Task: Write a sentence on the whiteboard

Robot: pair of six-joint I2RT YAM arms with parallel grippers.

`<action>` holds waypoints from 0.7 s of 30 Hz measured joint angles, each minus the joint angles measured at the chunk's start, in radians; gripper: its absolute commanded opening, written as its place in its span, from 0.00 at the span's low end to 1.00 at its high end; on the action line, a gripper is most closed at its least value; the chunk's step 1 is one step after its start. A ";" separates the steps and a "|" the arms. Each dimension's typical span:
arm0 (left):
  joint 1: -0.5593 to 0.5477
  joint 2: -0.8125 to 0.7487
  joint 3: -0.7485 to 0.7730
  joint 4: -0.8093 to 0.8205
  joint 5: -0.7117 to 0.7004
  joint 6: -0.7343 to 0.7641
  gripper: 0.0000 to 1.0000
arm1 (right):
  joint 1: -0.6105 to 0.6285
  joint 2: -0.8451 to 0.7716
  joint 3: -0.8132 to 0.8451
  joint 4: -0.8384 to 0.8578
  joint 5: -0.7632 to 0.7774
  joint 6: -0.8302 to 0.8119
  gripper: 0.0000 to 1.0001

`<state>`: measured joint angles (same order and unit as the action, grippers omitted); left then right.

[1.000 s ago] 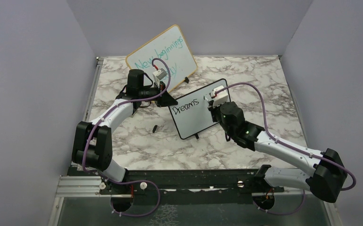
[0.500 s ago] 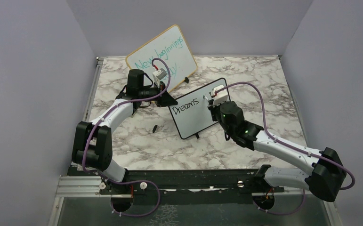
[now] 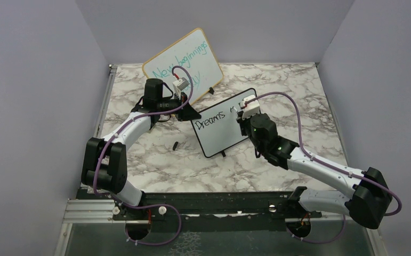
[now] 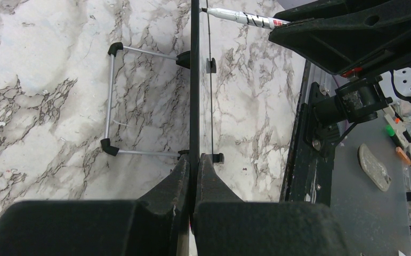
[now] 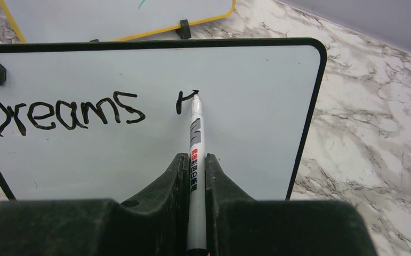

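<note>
The small black-framed whiteboard (image 3: 222,125) stands tilted mid-table; the right wrist view shows its face (image 5: 155,149). The sentence (image 5: 59,112) reads "Dreams" in black, followed by the first strokes of a letter (image 5: 184,98). My right gripper (image 5: 195,160) is shut on a white marker (image 5: 195,144) whose tip touches the board at that letter; it also shows in the top view (image 3: 244,112). My left gripper (image 4: 194,160) is shut on the whiteboard's left edge (image 4: 194,80), seen edge-on, and also shows in the top view (image 3: 191,113).
A larger wood-framed board (image 3: 184,63) with teal handwriting leans at the back. A small black cap (image 3: 176,144) lies on the marble table left of the whiteboard. The whiteboard's wire stand (image 4: 110,101) rests on the table behind it. Grey walls enclose three sides.
The marker tip has moved slightly right and up on the board, adding strokes of a new letter after "Dreams". The left arm has not moved.
</note>
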<state>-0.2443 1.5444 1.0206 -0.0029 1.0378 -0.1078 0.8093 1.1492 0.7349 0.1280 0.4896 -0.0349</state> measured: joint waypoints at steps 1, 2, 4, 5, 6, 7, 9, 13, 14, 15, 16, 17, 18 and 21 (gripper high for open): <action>0.000 0.000 0.000 0.000 0.000 0.000 0.00 | -0.001 0.000 0.000 0.000 0.000 0.000 0.00; 0.000 0.000 0.000 0.000 0.000 0.000 0.00 | -0.002 0.000 0.000 0.000 0.000 0.000 0.00; 0.000 0.000 0.000 0.000 -0.001 0.000 0.00 | -0.004 0.000 0.000 0.000 0.000 0.000 0.00; 0.000 0.000 0.000 0.000 -0.002 0.000 0.00 | -0.006 0.000 0.000 0.000 0.001 0.001 0.00; 0.000 0.000 0.000 0.000 -0.002 0.000 0.00 | -0.008 0.000 0.000 0.000 0.001 0.001 0.00; 0.000 0.000 0.000 0.000 -0.002 0.000 0.00 | -0.010 0.000 0.000 -0.001 0.000 0.002 0.00; 0.000 0.000 0.000 0.000 -0.003 0.000 0.00 | -0.011 0.000 0.000 -0.003 0.000 0.007 0.00; 0.000 0.000 0.000 -0.001 -0.003 0.000 0.00 | -0.013 -0.003 0.000 -0.014 -0.001 0.015 0.00; 0.000 0.000 0.000 -0.001 -0.003 0.000 0.00 | -0.013 -0.005 0.000 -0.018 -0.002 0.016 0.00; 0.000 0.000 0.000 -0.001 -0.003 0.000 0.00 | -0.013 -0.005 0.000 -0.024 -0.003 0.017 0.00; 0.000 0.000 0.000 -0.002 -0.003 0.000 0.00 | -0.013 -0.006 0.000 -0.030 -0.005 0.018 0.00; 0.000 0.000 0.000 -0.002 -0.003 0.000 0.00 | -0.013 -0.006 0.000 -0.039 -0.007 0.020 0.00; 0.000 0.000 0.000 -0.002 -0.003 0.000 0.00 | -0.013 -0.006 0.000 -0.047 -0.009 0.025 0.00; 0.000 0.000 0.002 -0.005 -0.006 0.000 0.00 | -0.013 -0.007 0.000 -0.063 -0.013 0.038 0.00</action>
<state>-0.2443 1.5444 1.0225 -0.0078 1.0321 -0.1078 0.7963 1.1423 0.7349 0.0650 0.4770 0.0029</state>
